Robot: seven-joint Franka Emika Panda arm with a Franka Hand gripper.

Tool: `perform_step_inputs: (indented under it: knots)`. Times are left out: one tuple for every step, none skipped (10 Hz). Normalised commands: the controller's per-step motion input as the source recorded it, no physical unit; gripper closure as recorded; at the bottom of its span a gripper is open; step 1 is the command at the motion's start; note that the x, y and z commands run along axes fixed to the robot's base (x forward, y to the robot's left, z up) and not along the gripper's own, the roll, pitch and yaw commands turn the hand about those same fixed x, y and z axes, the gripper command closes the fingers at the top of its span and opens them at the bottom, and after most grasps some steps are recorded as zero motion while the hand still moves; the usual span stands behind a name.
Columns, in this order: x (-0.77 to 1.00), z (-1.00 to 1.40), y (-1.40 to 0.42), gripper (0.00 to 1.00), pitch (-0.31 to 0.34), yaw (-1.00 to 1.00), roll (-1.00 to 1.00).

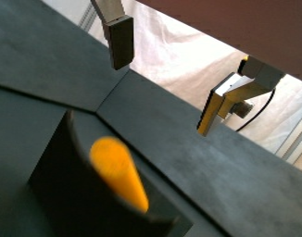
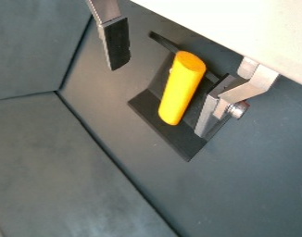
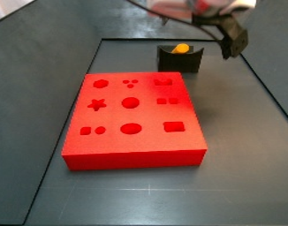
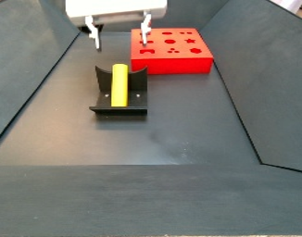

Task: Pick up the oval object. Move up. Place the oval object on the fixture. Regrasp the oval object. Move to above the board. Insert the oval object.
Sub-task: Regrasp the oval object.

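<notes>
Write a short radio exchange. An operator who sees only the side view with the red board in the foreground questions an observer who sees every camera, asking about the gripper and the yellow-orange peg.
Operator: I see only the oval object's end on the fixture. How does it lie?
Observer: In a side view the oval object lies lengthwise in the channel of the fixture.
Operator: The gripper is mostly cropped here. Are the jaws open?
Observer: Yes. The gripper hovers above the fixture with its jaws apart, holding nothing.
Operator: Is it lined up with the piece?
Observer: In a wrist view the fingers stand on either side of the oval object, clear of it.
</notes>
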Motion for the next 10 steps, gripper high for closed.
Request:
perform_step_inputs:
  knots:
    - [0.10,-1.00,0.04,0.00,-0.078,0.07,0.07]
    - [0.11,-1.00,0.03,0.00,-0.088,0.04,0.07]
    - [0.11,-0.93,0.03,0.00,-0.085,0.03,0.07]
    - [0.09,-0.72,0.02,0.00,-0.077,0.01,0.07]
    - [0.08,-0.53,0.01,0.00,-0.067,-0.01,0.07]
    - [0.07,-0.38,0.01,0.00,-0.057,-0.01,0.07]
    - [0.07,-0.24,0.01,0.00,-0.050,-0.02,0.06]
    - [0.02,-0.17,0.00,0.00,-0.026,-0.02,0.05]
    - [0.02,-0.17,0.00,0.00,-0.031,-0.02,0.05]
    - [0.02,-0.17,0.00,0.00,-0.031,-0.02,0.05]
